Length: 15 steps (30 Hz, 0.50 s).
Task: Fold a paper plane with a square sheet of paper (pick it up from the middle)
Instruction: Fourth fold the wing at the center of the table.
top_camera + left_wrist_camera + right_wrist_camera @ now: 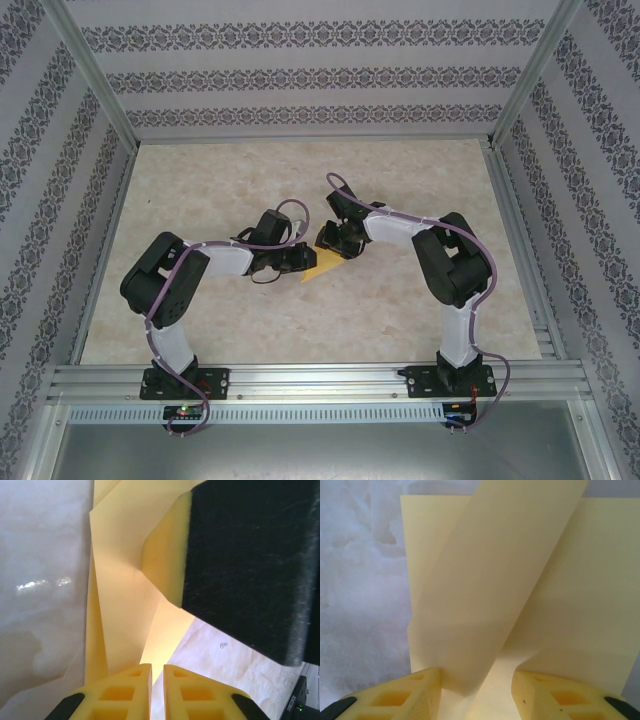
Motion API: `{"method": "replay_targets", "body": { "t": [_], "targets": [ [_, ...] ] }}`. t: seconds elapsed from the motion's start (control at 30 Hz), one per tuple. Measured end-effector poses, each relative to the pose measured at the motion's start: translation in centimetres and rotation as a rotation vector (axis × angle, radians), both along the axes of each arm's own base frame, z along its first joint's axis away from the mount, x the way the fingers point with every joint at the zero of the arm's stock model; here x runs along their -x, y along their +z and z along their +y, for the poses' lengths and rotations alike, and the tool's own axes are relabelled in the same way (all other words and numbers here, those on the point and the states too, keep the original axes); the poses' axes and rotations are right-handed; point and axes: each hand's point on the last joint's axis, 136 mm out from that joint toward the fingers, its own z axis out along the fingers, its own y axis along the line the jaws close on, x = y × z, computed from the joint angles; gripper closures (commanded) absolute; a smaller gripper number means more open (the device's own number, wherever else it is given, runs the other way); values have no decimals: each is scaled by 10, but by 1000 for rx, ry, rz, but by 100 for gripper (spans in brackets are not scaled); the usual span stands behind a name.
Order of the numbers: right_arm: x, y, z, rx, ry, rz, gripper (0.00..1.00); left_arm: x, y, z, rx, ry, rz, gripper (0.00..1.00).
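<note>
1. Left end effector [157, 672]: fingers almost together, empty over the folded square sheet of paper [120, 595].
2. Right end effector [476, 680]: fingers apart, a raised paper flap standing between them.
3. On the bench [300, 320], the paper lies near the middle, with the left end effector at its 9 o'clock.

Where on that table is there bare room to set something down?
The far table strip before the back wall is bare, as is the near stretch between left arm and right arm. The middle is crowded: left tool and right tool meet over the yellow paper.
</note>
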Motion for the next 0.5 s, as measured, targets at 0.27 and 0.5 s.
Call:
{"method": "replay_targets", "body": {
  "t": [0.27, 0.5],
  "targets": [
    [0, 0, 0, 2, 0, 3, 54, -4, -2, 3, -21, 19, -10, 87],
    [0, -1, 0, 3, 0, 4, 55, -6, -4, 4, -32, 28, -11, 87]
  ]
}}
